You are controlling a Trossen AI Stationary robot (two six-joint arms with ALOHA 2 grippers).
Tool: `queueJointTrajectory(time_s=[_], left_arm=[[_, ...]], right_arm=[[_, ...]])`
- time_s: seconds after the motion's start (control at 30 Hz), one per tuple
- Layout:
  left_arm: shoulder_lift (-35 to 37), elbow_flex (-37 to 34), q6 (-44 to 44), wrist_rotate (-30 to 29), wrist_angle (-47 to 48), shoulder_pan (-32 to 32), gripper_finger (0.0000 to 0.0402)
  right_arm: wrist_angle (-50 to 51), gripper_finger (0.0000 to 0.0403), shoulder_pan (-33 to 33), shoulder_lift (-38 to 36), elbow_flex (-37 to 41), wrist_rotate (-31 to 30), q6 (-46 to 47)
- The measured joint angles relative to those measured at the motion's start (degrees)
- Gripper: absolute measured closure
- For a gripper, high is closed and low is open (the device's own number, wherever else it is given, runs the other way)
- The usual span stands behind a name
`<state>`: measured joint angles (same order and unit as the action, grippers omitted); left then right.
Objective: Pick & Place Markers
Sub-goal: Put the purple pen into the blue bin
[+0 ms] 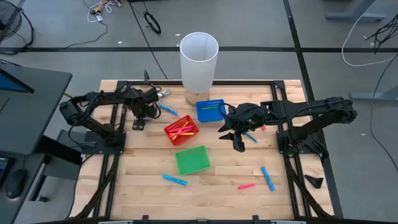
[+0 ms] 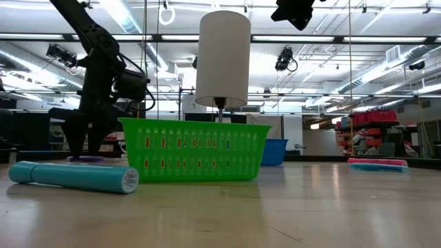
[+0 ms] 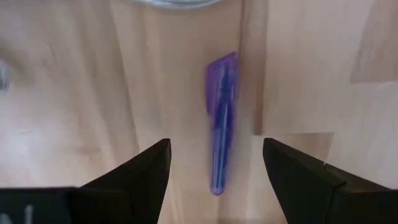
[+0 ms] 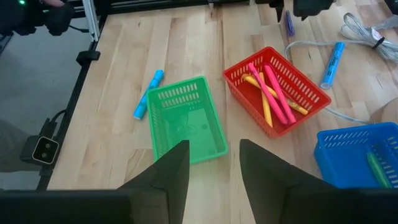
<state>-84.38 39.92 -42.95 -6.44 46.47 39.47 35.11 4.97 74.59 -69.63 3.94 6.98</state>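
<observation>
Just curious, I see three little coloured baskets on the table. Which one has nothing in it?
The green basket, the one nearest the table's front edge. The red basket holds pink and yellow markers, and the blue basket has a green marker inside.

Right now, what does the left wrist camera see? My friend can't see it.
A purple marker lies on the wooden table, lined up between the left gripper's two open dark fingers. Nothing is held yet.
</observation>
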Motion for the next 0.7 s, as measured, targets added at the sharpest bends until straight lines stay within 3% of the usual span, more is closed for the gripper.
queueJointTrajectory(time_s=[0.7], left_arm=[[0.13, -3.48, 1.56, 3.05, -3.12, 1.37, 0.0145]], right_arm=[[-2.58, 0.0261, 0.0, 0.02, 0.0, -0.12, -0.09]])
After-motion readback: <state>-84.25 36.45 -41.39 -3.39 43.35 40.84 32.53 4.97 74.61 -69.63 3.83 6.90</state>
